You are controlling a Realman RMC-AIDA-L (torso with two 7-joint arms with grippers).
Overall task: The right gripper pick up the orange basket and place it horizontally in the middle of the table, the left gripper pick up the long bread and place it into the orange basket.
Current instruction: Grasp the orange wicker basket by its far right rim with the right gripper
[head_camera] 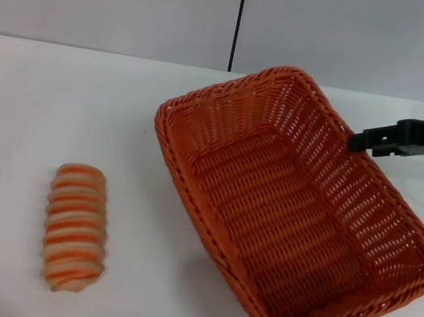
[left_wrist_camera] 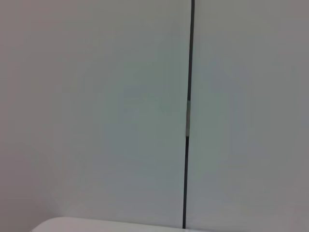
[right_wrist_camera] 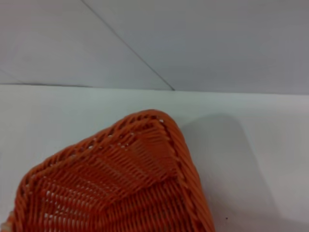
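Reaching in from the right edge, the right gripper (head_camera: 360, 140) meets the far right rim of the orange basket (head_camera: 292, 214); I cannot tell its state. This basket sits diagonally on the white counter (head_camera: 23, 109). The long bread (head_camera: 75, 227) lies well apart, left. The left gripper is out of sight.

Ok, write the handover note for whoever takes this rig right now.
Right tool: at the orange basket's far long rim; grip state unclear.
Left tool: not in view; its wrist camera sees only wall.
The basket sits skewed on the table, empty.
Long bread: on the table, left of the basket, untouched.
Left: square the basket mid-table, then put the bread in.
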